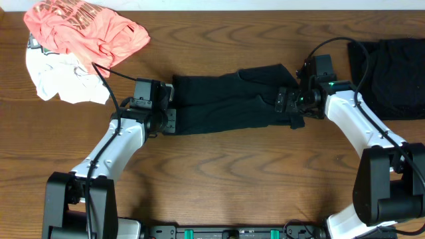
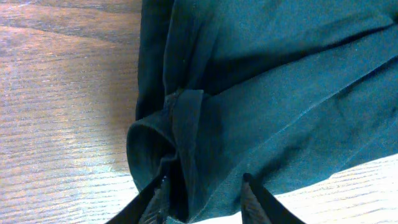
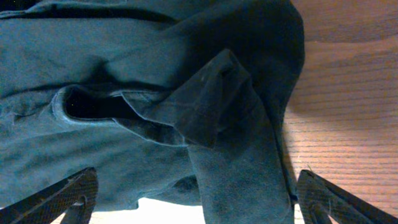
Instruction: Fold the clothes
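**Overhead and wrist views, both arms at the cloth.** The black garment lay stretched out as a long, rumpled band across the middle of the wooden table, and it serves as the landmark below.

(a) The left gripper stood at the garment's left end. In the left wrist view, this gripper had its two fingers partly drawn in. They stood one on each side of a bunched fold at the hem, where the cloth curled into a small open loop. Whether the fingers had actually clamped the fold could not be told.

(b) The right gripper stood at the garment's right end, over its near edge. In the right wrist view, this gripper had its fingers spread wide. A raised, creased flap of the cloth lay between them, and neither finger was pressed against it.

(c) A coral-pink shirt lay crumpled well to the left of the garment, toward the far side of the table. A white garment lay partly under it, on its near side.

(d) A black pile of similar cloth lay to the right of the garment, beyond the right arm and apart from it.
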Action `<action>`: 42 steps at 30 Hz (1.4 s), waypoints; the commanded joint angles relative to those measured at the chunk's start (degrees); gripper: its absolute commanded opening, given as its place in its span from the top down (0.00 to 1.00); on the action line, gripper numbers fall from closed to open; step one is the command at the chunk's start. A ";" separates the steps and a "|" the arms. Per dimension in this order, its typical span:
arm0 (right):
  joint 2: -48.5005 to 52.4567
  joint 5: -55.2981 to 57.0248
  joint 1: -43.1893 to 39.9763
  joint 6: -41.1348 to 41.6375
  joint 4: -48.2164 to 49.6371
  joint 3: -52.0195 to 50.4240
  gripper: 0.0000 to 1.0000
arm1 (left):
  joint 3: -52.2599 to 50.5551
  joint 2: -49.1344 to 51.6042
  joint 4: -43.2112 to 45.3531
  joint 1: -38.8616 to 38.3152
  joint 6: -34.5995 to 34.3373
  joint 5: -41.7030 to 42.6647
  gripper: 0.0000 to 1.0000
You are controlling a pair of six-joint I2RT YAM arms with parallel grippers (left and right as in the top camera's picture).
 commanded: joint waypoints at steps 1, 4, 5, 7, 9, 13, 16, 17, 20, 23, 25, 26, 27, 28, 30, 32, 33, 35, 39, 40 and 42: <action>-0.20 -0.57 -0.39 -1.09 0.13 0.17 0.01 | 1.01 0.20 -0.04 -0.13 0.42 0.76 0.67; -0.20 -0.57 -0.39 -1.09 0.13 0.17 0.01 | 1.01 0.22 0.22 -0.13 0.44 0.76 0.71; -0.20 -0.57 -0.39 -1.09 0.13 0.17 0.01 | 1.01 0.20 0.33 -0.13 0.44 0.76 0.72; -0.20 -0.57 -0.39 -1.09 0.11 0.17 0.01 | 1.01 0.22 0.37 -0.13 0.44 0.76 0.73; -0.20 -0.57 -0.39 -1.09 0.13 0.17 0.01 | 0.98 0.24 0.35 -0.13 0.44 0.76 0.73; -0.20 -0.57 -0.39 -1.11 0.15 0.17 0.01 | 0.96 0.90 0.33 -0.13 0.72 0.76 0.73; -0.20 -0.11 -0.39 -1.11 0.13 0.17 0.01 | 0.94 2.27 0.37 -0.13 0.85 0.76 0.74; -0.20 -0.02 -0.39 -1.11 0.13 0.17 0.01 | 0.94 2.67 0.46 -0.13 0.85 0.76 0.74; -0.20 0.35 -0.39 -1.11 0.15 0.17 0.01 | 0.94 3.89 1.25 -0.13 0.85 0.76 0.81; -0.20 0.50 -0.39 -1.11 0.13 0.17 0.01 | 0.96 4.07 1.49 -0.13 0.83 0.76 0.94; -0.20 0.50 -0.39 -1.11 0.15 0.17 0.01 | 0.96 4.04 1.84 -0.13 0.76 0.81 0.94; -0.20 0.52 -0.39 -1.11 0.17 0.17 0.01 | 0.96 4.04 2.05 -0.13 0.26 0.83 0.94; -0.20 0.52 -0.39 -1.11 0.17 0.17 0.01 | 0.98 4.02 2.21 -0.13 -0.33 0.83 0.94; -0.20 0.52 -0.39 -1.11 0.17 0.17 0.01 | 1.07 3.96 2.38 -0.13 -1.27 0.87 0.94; -0.20 0.52 -0.39 -1.11 0.17 0.17 0.01 | 1.46 3.67 2.86 -0.13 -3.45 1.05 0.94; -0.20 0.52 -0.39 -1.11 0.17 0.17 0.01 | 2.19 3.13 3.54 -0.13 -4.52 2.43 0.94; -0.20 0.52 -0.39 -1.11 0.15 0.17 0.01 | 2.58 2.71 4.09 -0.13 -4.61 3.67 0.94; -0.20 0.50 -0.39 -1.11 0.13 0.17 0.01 | 3.41 1.51 6.05 -0.13 -4.66 6.12 0.94; -0.20 0.50 -0.39 -1.11 -0.02 0.17 0.01 | 3.93 -0.39 11.30 -0.13 -7.32 6.95 0.94; -0.20 0.50 -0.39 -1.11 -0.07 0.17 0.01 | 3.93 -0.74 12.87 -0.13 -7.67 6.95 0.94; -0.20 0.50 -0.39 -1.11 -0.07 0.17 0.01 | 3.93 -0.98 16.33 -0.13 -7.67 6.93 0.94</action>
